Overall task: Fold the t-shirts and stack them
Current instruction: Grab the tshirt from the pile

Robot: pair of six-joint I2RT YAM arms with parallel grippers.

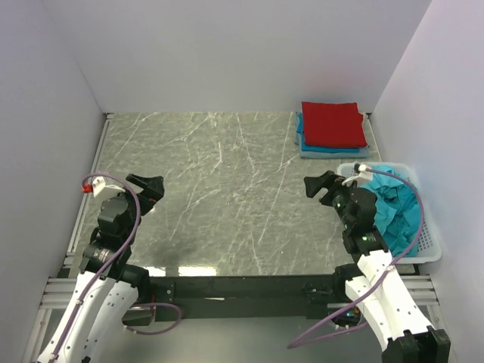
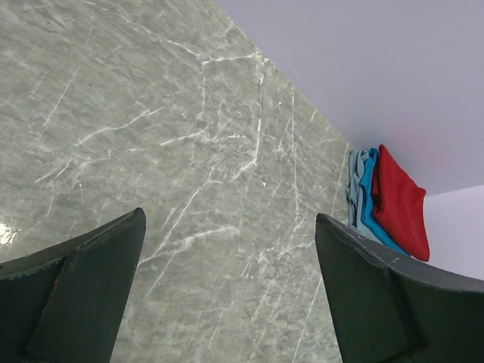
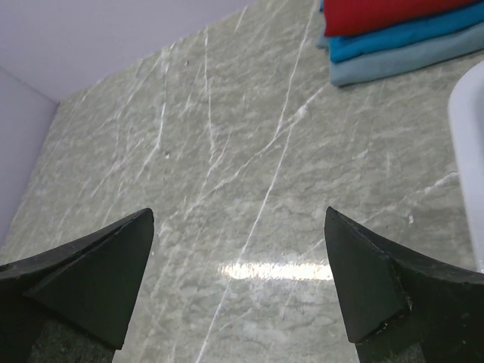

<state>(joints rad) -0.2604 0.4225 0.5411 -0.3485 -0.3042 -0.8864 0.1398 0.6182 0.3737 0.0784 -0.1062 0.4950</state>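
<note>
A stack of folded t-shirts (image 1: 331, 128) lies at the table's far right: a red one on top, a blue one and a pale teal one under it. It also shows in the left wrist view (image 2: 389, 200) and in the right wrist view (image 3: 393, 26). Crumpled turquoise t-shirts (image 1: 395, 208) fill the white lattice basket (image 1: 425, 249) at the right edge. My left gripper (image 1: 149, 184) is open and empty over the table's left side. My right gripper (image 1: 321, 185) is open and empty, just left of the basket.
The grey marble table (image 1: 227, 189) is walled by white panels at the back and on both sides. The basket's white rim (image 3: 465, 151) shows at the right edge of the right wrist view. A black frame rail (image 1: 242, 286) runs along the near edge.
</note>
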